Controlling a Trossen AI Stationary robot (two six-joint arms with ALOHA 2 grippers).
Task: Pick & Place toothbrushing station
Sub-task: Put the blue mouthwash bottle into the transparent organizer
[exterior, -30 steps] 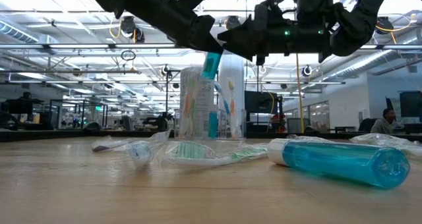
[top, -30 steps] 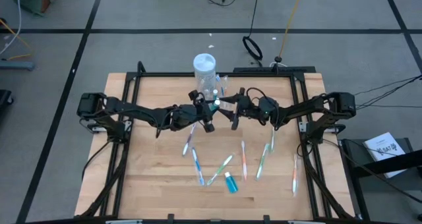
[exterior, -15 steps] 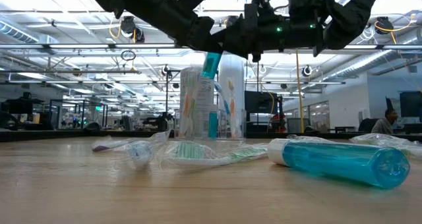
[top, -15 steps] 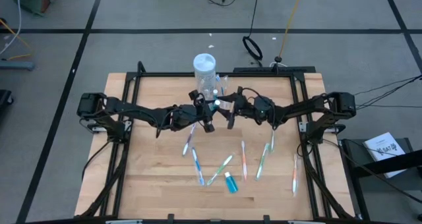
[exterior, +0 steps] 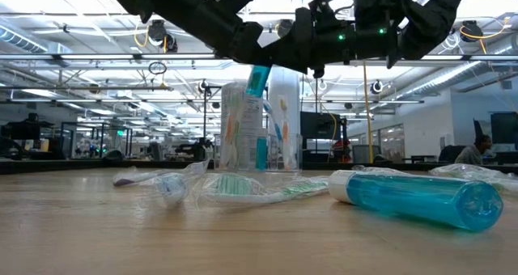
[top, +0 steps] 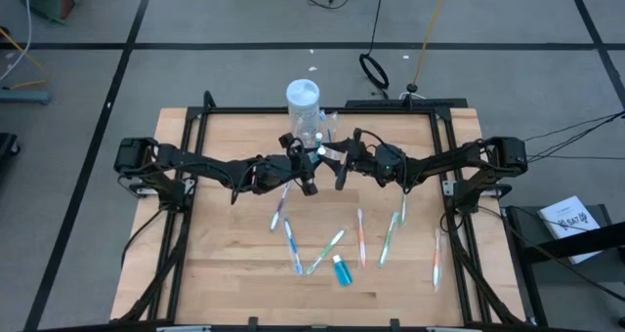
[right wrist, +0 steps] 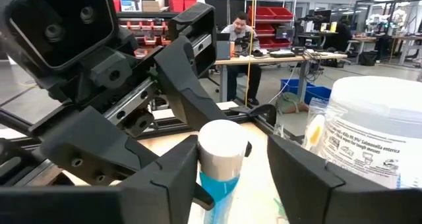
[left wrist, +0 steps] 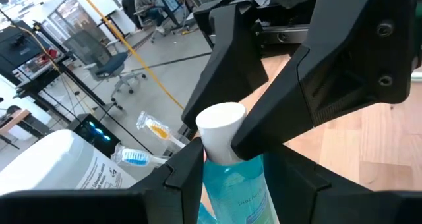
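Note:
A teal tube (left wrist: pixel 232 188) with a white cap (left wrist: pixel 221 126) hangs in the air over the table's far middle, and my left gripper (top: pixel 305 168) is shut on it. My right gripper (right wrist: pixel 227 165) comes from the opposite side, open, with one finger on each side of the cap (right wrist: pixel 223 143); whether a finger touches it, I cannot tell. Just beyond and below stands the small clear cup (exterior: pixel 241 137), holding toothbrushes and a teal tube. Several wrapped toothbrushes (top: pixel 360 236) and another teal tube (exterior: pixel 417 198) lie flat on the wood. My left gripper pinches the tube's teal body (left wrist: pixel 245 196) between its two fingers, below the cap. The fingers come about level from the table's left. The tube is lifted clear and tilted, cap end uppermost, its lower end (exterior: pixel 259 79) hanging above the cup.
A taller clear jar with a white lid (top: pixel 303 95) stands right behind the cup at the far edge. A black frame (top: pixel 444 205) borders the table's sides. Loose toothbrushes (top: pixel 293 244) and the tube (top: pixel 341 270) cover the near middle. A person sits in the room beyond (right wrist: pixel 239 26).
My right gripper has edged toward the left gripper and the tube's cap. The left gripper and the tube have kept still.

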